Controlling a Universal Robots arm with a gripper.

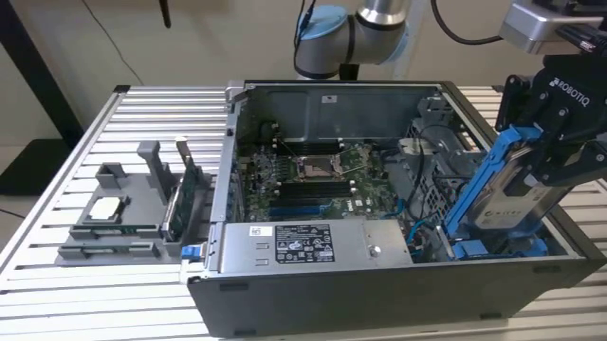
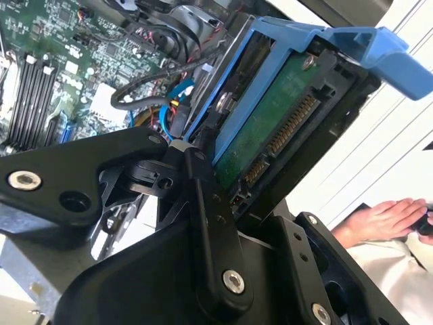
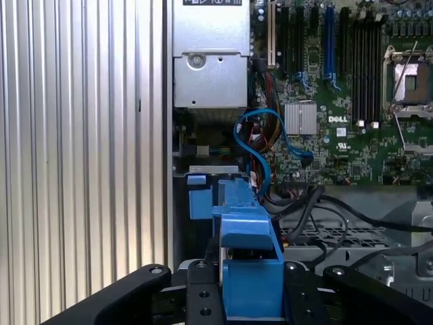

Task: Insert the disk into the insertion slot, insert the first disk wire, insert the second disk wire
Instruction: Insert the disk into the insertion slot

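Blue plastic stood out between the black fingers: the end effector (image 1: 542,162) was clamped shut on the disk (image 1: 509,202), gripping its carrier frame near the upper end. In the second wrist view the fingers (image 2: 203,196) pressed on the frame's edge, with the disk's green underside and connector facing the camera.

The disk hung about upright over the corner of the computer case (image 1: 379,302), its lower end down among the blue rails of the insertion slot (image 1: 493,249). Whether it had entered the rails or only rested at their mouth could not be told. Inside the case, the slot lay just beside the silver power-supply box (image 1: 313,245). A loose blue cable (image 3: 254,139) and dark wires looped between the slot and the motherboard (image 1: 313,177). Outside the case, on the side far from the disk, a grey fixture (image 1: 124,213) with a green circuit card (image 1: 187,188) sat on the slatted table (image 1: 152,106). A person's hand (image 2: 382,218) rested beyond the case wall nearest the disk.

By my judgement, alignment was the main concern: a frame pushed down askew could bind on the rails or twist in the grip. The nearby cables could be pinched under the carrier, blocking it short of full seating.
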